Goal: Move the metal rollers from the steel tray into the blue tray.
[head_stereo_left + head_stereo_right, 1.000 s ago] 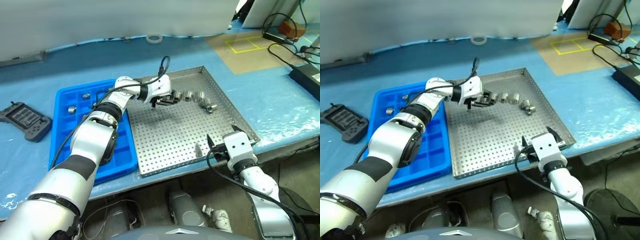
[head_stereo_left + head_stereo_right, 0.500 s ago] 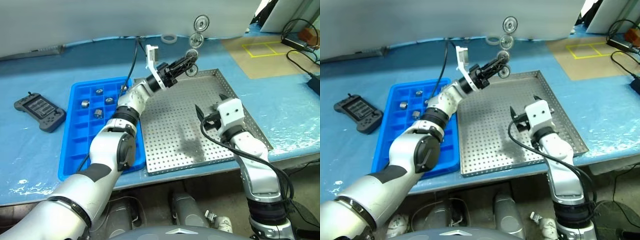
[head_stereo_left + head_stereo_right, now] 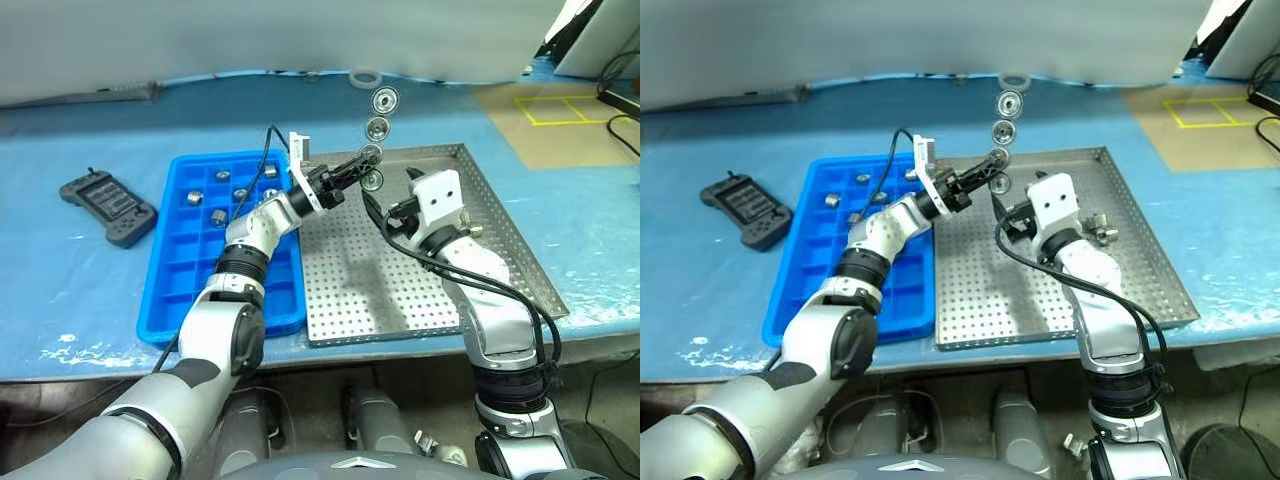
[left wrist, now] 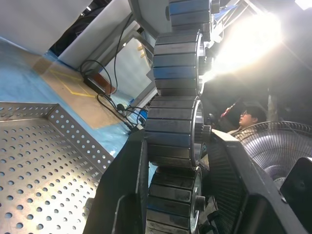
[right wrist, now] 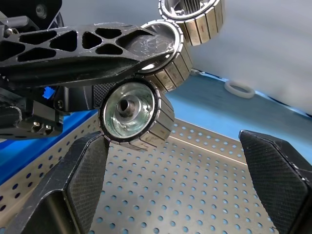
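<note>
Four metal rollers (image 3: 375, 128) stuck in a chain are held up over the steel tray (image 3: 500, 235) by the pinched left gripper (image 3: 362, 167), right gripper (image 5: 173, 168) spread wide beneath; probably magnetic, heavy, best grabbed by the ribbed rim.

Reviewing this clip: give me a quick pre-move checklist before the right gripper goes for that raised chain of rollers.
1. Left gripper shut on the chain of rollers: ok.
2. Chain lifted off the steel tray: ok.
3. Right gripper open, lowest roller ahead of it: ok.
4. Whether the rollers in the chain are firmly joined: cannot tell.
5. Free compartments in the blue tray: ok.
6. Loose rollers on the steel tray waiting: not ok.
</note>
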